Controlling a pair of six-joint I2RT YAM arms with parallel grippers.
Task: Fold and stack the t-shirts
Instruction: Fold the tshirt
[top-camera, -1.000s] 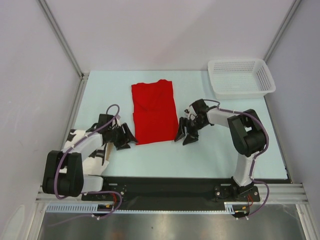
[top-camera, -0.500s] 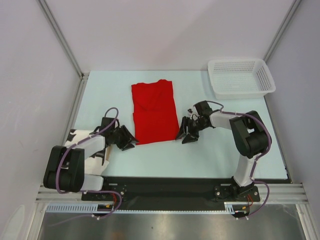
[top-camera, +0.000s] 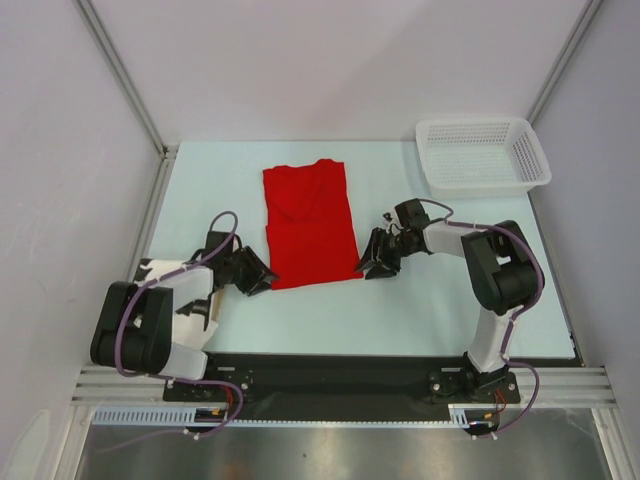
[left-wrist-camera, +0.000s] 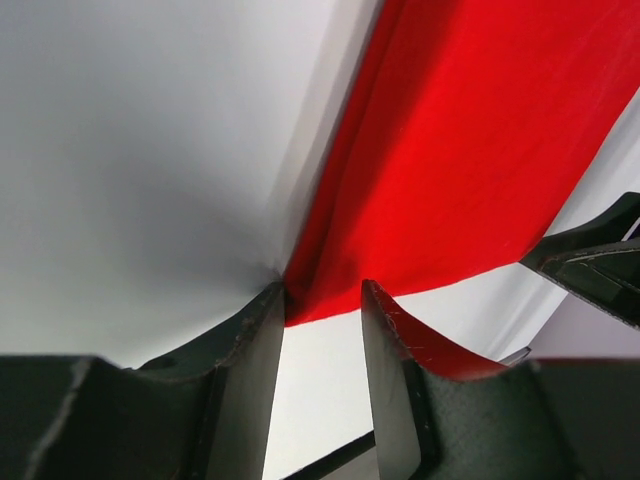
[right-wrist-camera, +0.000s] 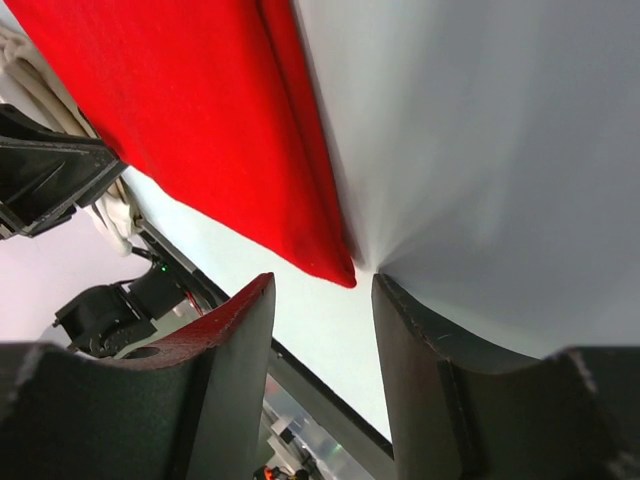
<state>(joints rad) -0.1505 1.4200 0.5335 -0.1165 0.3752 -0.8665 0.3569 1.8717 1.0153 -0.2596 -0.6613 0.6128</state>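
We note the folded red t-shirt (top-camera: 308, 225) flat on the table (top-camera: 420, 310); left gripper (top-camera: 264, 281) at its near-left corner, right gripper (top-camera: 367, 265) at its near-right corner, both with jaws apart

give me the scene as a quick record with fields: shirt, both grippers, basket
t-shirt: red t-shirt, folded into a long strip, flat in the middle of the table
left gripper: left gripper open, low at the shirt's near left corner, which sits at its fingertips
right gripper: right gripper open, low at the near right corner, which lies just ahead of the gap
basket: white mesh basket, far right corner, apart from the shirt
fold stage: crosswise fold not yet done
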